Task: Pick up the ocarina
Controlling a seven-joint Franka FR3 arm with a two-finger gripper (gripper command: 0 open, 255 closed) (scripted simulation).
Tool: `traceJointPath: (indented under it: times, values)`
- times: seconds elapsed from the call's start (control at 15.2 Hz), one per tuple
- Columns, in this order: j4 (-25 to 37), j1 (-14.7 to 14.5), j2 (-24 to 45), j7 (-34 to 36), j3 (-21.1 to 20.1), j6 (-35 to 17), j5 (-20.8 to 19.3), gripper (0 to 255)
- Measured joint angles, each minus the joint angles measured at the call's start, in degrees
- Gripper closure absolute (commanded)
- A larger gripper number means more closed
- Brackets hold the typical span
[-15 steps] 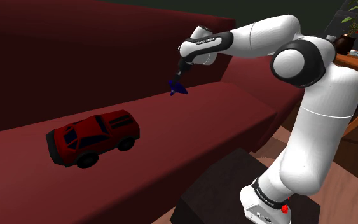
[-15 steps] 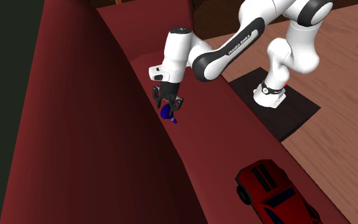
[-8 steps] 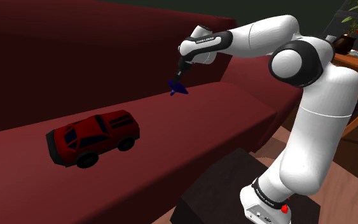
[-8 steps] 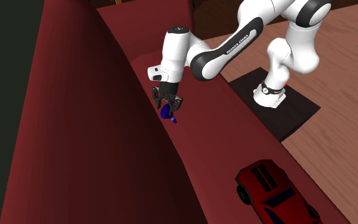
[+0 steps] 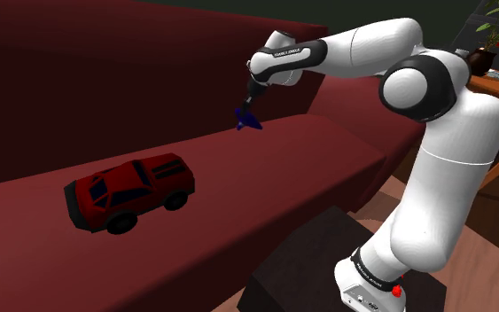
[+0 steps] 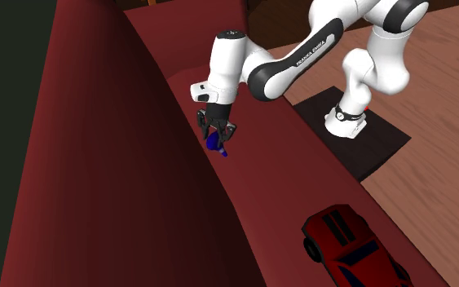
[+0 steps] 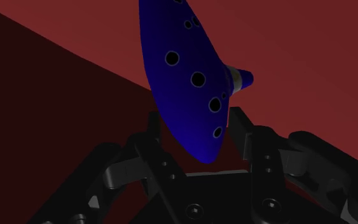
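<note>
Arm raised slightly since a second ago, blue ocarina (image 7: 190,83) carried up with it, jaws clenched on its narrow end, wider body jutting beyond the fingertips, close over the dark red sofa seat (image 5: 327,146) beside the backrest, red toy car (image 5: 130,192) well apart.

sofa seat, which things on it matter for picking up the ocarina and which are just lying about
Job: blue ocarina, clasped by the gripper.
Lying about: red toy car, further along the sofa seat.
</note>
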State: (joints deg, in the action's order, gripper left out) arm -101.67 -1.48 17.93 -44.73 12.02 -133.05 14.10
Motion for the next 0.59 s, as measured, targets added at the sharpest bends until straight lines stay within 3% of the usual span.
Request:
traceJointPath:
  times: [0.59]
  values:
    - [3.6,-0.2,-2.4,1.5,0.5,5.8,-1.5,255]
